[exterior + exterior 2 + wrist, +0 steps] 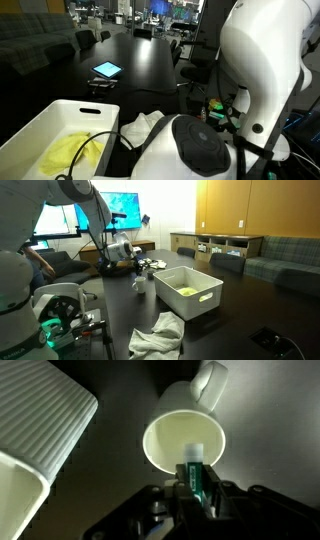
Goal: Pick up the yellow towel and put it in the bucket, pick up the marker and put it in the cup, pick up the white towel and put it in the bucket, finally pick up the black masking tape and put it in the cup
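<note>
The marker (194, 466) is sitting clamped between my fingers, its pale tip pointing down over the near rim of the cup (168, 440). In the wrist view it is hanging just above the mouth, not yet inside. My claw (193, 486) is clenching it firmly, and I am judging myself to be in the middle of the second step, with only the drop left to make.

The cup is standing upright on the dark table (240, 310), handle turned away from me, and its inside is looking empty. Just beside it, the ribbed white wall of the bucket (40, 430) is filling the edge of my wrist view.

In both exterior views the yellow towel (75, 152) (183, 282) is lying crumpled at the bottom of the bucket (85, 108) (200, 300), so I am counting the first step as done.

The white towel (143, 125) (158, 337) is lying bunched on the table outside the bucket, near my base, so that step is waiting. I am not making out the black masking tape in any view against the dark surface, and I am taking it as undone, since nothing is lying in the cup.

By my reckoning I am standing at one step finished, one nearly there, two to go.
</note>
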Controlling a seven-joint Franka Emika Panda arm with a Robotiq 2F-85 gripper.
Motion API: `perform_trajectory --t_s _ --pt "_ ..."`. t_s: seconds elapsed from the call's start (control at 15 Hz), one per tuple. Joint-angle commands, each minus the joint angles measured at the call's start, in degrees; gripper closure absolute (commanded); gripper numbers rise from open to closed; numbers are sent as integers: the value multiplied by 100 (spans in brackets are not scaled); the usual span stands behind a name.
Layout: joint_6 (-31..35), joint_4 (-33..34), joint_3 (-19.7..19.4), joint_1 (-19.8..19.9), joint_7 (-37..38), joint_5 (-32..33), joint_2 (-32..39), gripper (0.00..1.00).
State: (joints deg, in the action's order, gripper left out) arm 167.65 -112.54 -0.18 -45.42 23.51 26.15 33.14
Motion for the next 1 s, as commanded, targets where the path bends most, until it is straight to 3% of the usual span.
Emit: perform_trajectory --t_s 0.0,0.93 --pt "279 122 -250 -198 -118 -293 146 86" --pt "379 223 -685 -470 -308 -505 390 87"
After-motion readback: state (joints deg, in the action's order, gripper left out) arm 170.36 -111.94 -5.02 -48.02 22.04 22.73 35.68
